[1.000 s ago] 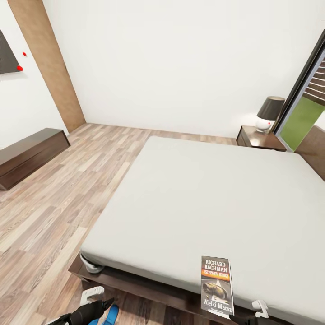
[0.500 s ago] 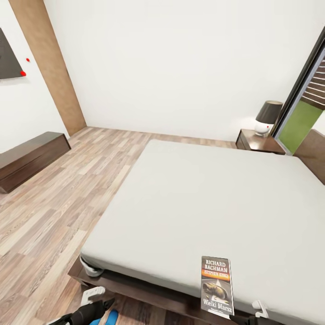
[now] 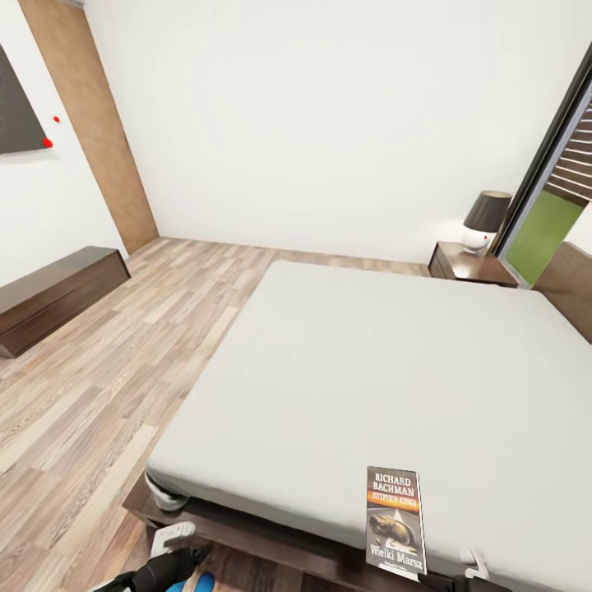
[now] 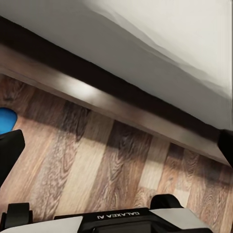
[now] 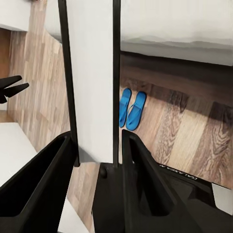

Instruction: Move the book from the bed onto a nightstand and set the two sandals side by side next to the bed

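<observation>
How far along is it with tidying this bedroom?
Done: the two blue sandals lie side by side on the floor next to the bed. In hand: the right tool grips the book. Left: setting the book on the nightstand, beside the lamp.

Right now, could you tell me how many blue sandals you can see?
2: both sandals lie side by side on the wood floor beside the bed, left one, right one.

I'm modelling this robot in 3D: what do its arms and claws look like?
The left arm is glossy black. The left claw has black fingers on a white housing with a black band lettered GALAXEA. The right claw has chunky, matte black fingers.
</observation>
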`<state>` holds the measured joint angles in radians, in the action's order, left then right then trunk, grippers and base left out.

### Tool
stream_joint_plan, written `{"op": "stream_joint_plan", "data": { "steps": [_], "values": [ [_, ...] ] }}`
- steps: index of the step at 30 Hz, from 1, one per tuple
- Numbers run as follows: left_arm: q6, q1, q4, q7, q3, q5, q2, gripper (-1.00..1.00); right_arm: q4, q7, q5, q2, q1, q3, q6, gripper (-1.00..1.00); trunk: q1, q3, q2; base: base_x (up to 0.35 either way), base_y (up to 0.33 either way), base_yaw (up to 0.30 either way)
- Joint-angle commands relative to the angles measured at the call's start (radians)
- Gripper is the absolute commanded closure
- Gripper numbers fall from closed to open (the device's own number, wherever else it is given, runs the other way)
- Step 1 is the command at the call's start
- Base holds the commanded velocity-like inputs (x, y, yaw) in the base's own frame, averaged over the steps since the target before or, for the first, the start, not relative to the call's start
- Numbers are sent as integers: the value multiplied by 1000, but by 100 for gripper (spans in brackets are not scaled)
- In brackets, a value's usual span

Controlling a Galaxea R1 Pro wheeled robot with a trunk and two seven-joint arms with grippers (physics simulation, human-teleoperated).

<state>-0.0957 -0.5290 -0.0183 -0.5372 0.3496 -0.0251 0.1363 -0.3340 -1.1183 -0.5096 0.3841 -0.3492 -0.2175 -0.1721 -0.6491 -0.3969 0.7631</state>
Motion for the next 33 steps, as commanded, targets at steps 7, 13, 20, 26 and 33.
{"op": "stream_joint_plan", "data": {
  "steps": [7, 13, 20, 26, 33],
  "values": [
    [-5, 0, 1, -3, 2, -7, -7, -100, 0, 0, -10, 1, -1, -5, -10, 100, 0, 10, 1, 0, 0, 0],
    [-4, 1, 1, -3, 0, -60, -12, -100, 0, 0, -10, 1, -1, -5, -10, 100, 0, 20, 1, 0, 0, 0],
    [-4, 1, 1, -2, 0, -88, -19, -100, 0, 0, -10, 1, -1, -5, -10, 100, 0, 31, 1, 0, 0, 0],
    [-5, 1, 1, -2, 1, -90, -20, -100, 0, 0, -10, 1, -1, -5, -10, 100, 0, 41, 1, 0, 0, 0],
    [-6, 1, 1, -2, 2, -90, -21, -100, 6, 0, -10, 1, -1, -5, -10, 100, 0, 52, 1, 0, 0, 0]
  ]
}}
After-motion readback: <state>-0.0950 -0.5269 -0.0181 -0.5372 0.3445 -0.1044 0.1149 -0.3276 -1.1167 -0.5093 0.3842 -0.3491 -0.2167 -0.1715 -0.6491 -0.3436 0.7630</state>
